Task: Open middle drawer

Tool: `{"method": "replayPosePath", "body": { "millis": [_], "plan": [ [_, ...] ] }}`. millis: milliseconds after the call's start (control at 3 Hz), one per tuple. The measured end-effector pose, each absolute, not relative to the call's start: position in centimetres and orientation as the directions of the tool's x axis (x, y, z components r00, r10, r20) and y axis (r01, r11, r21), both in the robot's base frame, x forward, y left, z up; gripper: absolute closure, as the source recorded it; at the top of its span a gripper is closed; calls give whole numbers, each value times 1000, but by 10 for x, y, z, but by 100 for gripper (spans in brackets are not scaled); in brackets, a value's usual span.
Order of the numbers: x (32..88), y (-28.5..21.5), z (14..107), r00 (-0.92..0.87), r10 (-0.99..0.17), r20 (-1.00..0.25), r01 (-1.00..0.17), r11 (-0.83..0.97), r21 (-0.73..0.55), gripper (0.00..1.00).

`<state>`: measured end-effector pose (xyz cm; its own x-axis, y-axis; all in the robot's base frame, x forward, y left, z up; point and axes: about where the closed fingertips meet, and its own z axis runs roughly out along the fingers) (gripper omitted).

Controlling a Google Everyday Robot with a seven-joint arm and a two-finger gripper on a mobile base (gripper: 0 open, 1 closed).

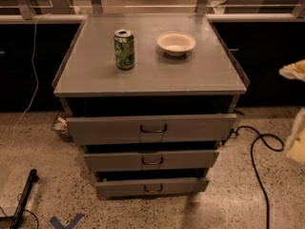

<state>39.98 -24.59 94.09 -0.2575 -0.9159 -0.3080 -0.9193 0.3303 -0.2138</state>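
On the surface (95, 75) stand a green can (124, 49) and, right of it, a bowl (176, 43) that looks empty. Below, the middle drawer (190, 159), second of three, sits barely out, its inside hidden. The tool (297, 144) hangs at the far right, well apart; whether open or closed I cannot tell. The approach seems not yet begun: next it must reach the small handle (152, 161)
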Motion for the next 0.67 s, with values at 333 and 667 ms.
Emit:
{"method": "replayPosePath", "body": {
  "millis": [333,667],
  "plan": [
    [369,-256,902,-287,-853,-436,-913,381,-145,0],
    [347,-260,869,-291,-768,-570,-908,410,-89,0]
  ]
}}
